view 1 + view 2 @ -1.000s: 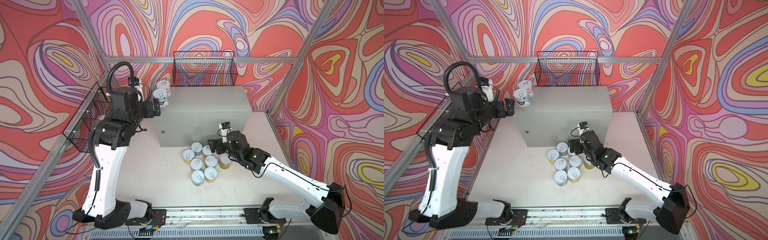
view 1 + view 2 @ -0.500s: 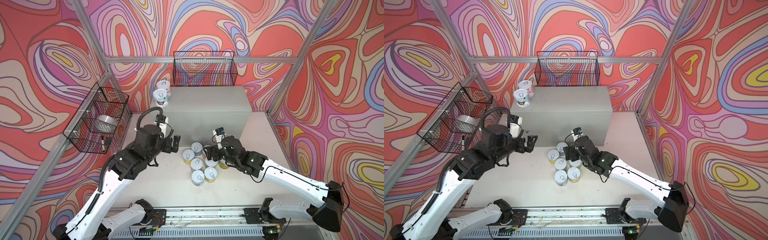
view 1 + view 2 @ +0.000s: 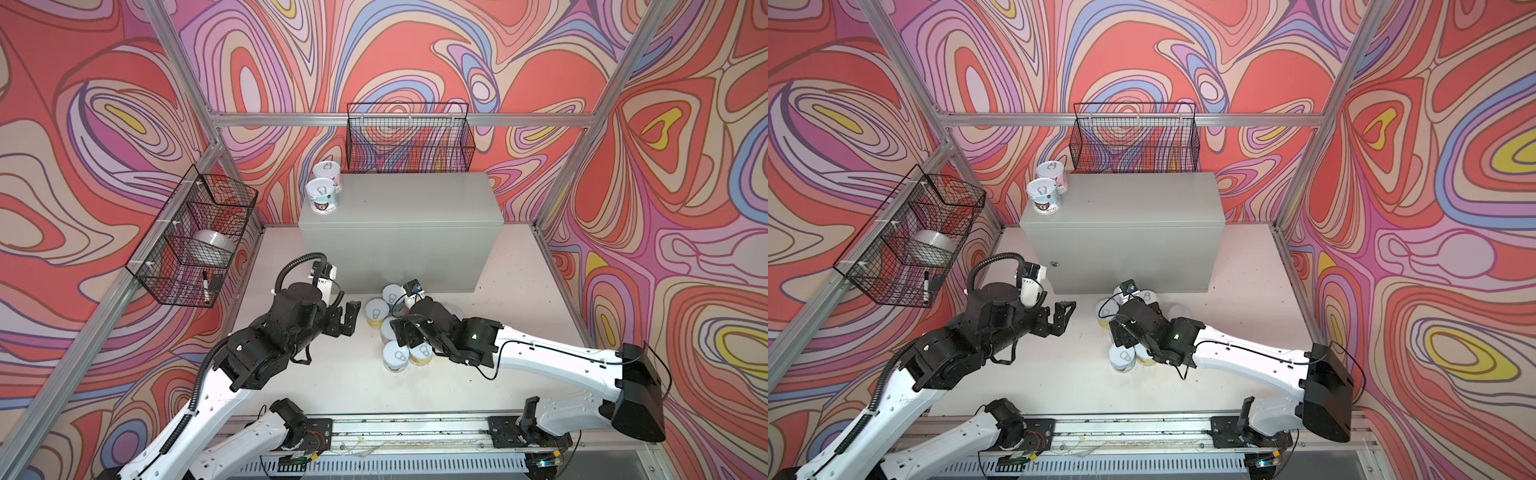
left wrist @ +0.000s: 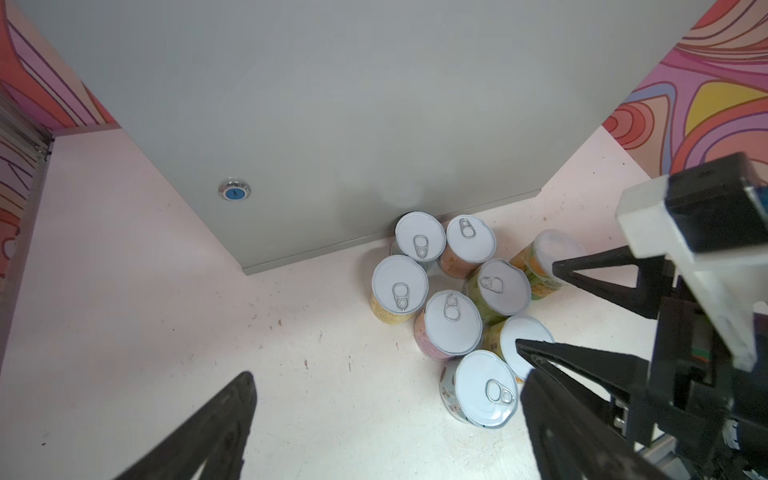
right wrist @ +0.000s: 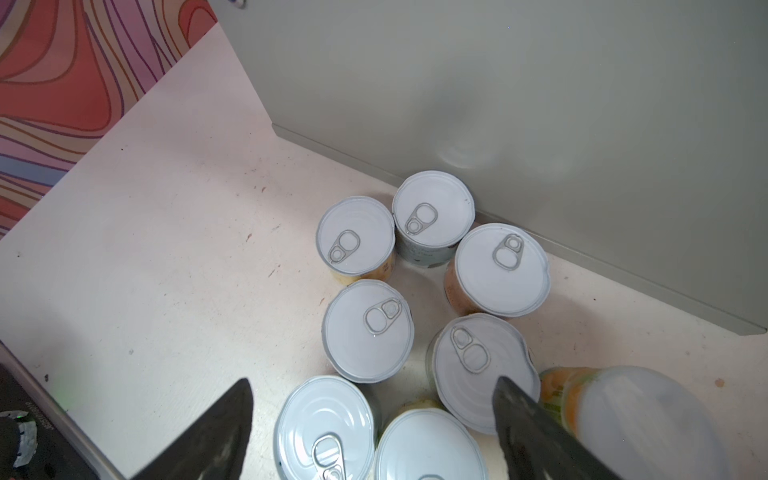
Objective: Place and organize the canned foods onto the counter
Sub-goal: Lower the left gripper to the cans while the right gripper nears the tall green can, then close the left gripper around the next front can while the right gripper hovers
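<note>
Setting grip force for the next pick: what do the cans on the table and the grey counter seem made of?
Cans: likely metal, dull silver pull-tab lids, paper-looking labels; one has a frosted, probably plastic cap. Counter: probably painted sheet metal, satin grey, faintly mirroring cans, folded bottom edge.

In both top views the clustered cans are partly covered, from three o'clock, by the right gripper. Label print on the two cans at ten o'clock on the counter cannot be read.

Robot laboratory cell: silver aluminium-profile frame, red-pink swirl-printed wall panels, white tabletop, silver slotted rail bearing white robot arms.
</note>
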Action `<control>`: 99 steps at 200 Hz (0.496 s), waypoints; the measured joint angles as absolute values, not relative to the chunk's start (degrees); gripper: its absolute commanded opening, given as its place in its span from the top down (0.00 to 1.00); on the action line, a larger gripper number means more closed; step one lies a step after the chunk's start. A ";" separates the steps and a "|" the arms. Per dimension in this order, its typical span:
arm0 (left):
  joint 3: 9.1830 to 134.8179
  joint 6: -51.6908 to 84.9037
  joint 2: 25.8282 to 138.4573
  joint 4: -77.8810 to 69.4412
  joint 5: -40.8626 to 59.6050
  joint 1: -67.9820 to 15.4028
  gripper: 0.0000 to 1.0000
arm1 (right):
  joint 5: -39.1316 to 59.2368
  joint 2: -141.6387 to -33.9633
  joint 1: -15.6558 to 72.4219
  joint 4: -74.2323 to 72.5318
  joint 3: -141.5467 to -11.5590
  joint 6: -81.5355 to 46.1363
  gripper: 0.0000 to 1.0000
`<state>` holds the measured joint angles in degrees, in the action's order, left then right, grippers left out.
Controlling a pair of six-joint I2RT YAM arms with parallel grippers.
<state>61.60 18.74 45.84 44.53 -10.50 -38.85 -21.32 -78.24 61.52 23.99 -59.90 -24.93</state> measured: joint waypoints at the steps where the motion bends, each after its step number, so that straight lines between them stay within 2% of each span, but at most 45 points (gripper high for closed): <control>1: 61.60 18.74 45.84 44.53 -10.50 -38.85 0.00 | -21.32 -78.26 61.52 23.99 -59.90 -24.93 0.07; 52: 50.46 25.12 40.34 44.42 -13.82 -48.12 0.01 | -21.43 -78.04 61.91 22.70 -58.41 -27.31 0.07; 99: 44.53 29.39 43.22 40.71 -20.56 -61.76 0.00 | -21.74 -77.91 63.88 23.59 -54.87 -30.57 0.07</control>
<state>44.53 29.39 43.22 40.71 -20.56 -61.76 -21.74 -77.91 63.88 23.59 -54.87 -30.57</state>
